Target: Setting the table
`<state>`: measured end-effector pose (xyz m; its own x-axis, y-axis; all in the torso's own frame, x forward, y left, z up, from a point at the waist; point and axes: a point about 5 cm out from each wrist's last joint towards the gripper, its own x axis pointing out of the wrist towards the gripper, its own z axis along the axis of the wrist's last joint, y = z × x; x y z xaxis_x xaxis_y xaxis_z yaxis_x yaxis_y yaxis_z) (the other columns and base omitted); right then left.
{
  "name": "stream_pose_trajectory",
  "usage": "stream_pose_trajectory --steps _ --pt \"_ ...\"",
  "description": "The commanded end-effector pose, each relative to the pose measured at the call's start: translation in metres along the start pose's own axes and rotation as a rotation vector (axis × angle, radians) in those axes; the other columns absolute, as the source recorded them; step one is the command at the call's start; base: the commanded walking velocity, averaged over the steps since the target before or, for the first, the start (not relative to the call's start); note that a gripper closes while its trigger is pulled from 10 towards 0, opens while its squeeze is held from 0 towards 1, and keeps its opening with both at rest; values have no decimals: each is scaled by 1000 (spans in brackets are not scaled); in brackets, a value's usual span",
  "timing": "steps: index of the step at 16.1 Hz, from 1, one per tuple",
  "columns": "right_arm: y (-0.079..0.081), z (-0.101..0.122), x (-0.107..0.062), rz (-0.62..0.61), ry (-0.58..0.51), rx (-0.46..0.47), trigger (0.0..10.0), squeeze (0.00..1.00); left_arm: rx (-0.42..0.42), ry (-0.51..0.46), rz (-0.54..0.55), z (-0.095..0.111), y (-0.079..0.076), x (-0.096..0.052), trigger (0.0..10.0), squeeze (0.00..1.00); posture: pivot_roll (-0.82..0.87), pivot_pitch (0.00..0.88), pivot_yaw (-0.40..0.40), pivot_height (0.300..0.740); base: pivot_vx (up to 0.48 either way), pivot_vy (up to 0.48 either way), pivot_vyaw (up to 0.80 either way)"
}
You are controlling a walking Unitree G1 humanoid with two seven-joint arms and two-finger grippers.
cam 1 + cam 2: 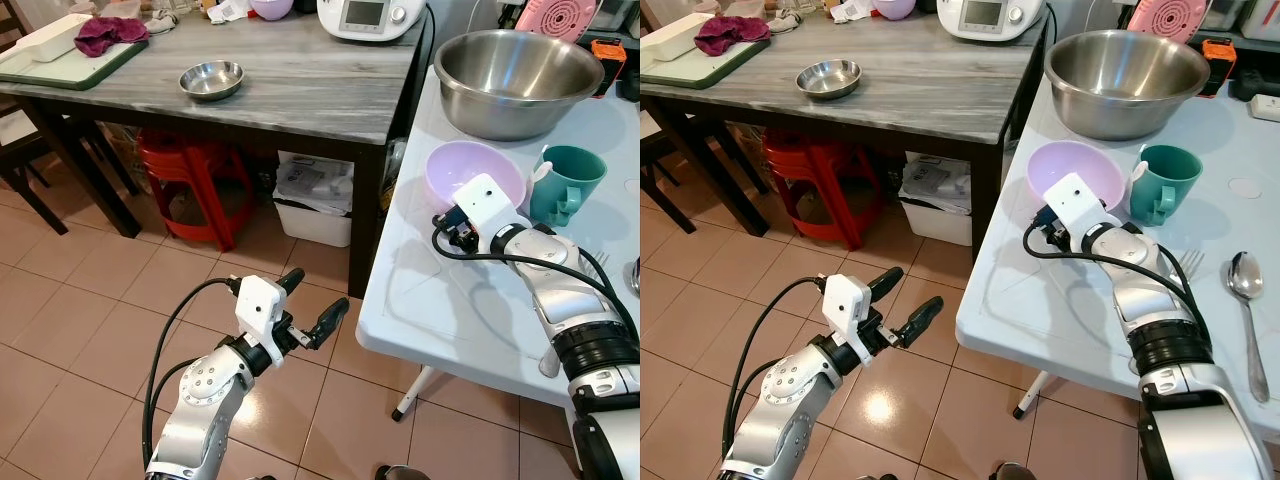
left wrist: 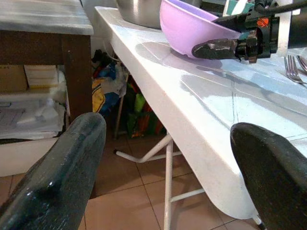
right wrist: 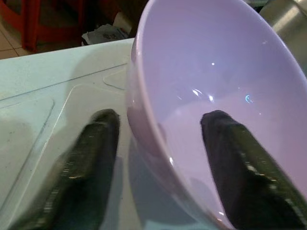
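A lilac bowl stands on the white folding table, near its left edge. My right gripper is open and straddles the bowl's near rim, one finger outside the wall and the other finger inside. A teal mug stands just right of the bowl. A fork and a spoon lie on the table to the right of my forearm. My left gripper is open and empty, held over the tiled floor left of the white table.
A big steel bowl sits behind the lilac one. The grey-topped wooden table to the left carries a small steel bowl, a tray with a red cloth and a white appliance. Under it stand a red stool and a white bin.
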<state>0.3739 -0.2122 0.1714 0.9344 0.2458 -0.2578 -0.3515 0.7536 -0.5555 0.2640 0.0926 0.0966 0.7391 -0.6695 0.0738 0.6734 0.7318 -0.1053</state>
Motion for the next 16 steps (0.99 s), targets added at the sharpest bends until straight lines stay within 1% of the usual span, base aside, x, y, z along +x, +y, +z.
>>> stream_pose_trajectory --steps 1,13,16 --pt "-3 3 2 4 -4 -29 0 0 -1 -5 -10 2 1 0 10000 0 -227 138 77 740 0 0 0" --pt "-9 3 1 -7 -17 -88 0 0 -16 -17 0 2 -1 5 10000 0 -232 123 73 740 0 0 0" --pt "-8 3 1 -2 -22 -95 0 0 -31 -35 -7 7 -1 7 10000 0 -232 122 72 740 0 0 0"
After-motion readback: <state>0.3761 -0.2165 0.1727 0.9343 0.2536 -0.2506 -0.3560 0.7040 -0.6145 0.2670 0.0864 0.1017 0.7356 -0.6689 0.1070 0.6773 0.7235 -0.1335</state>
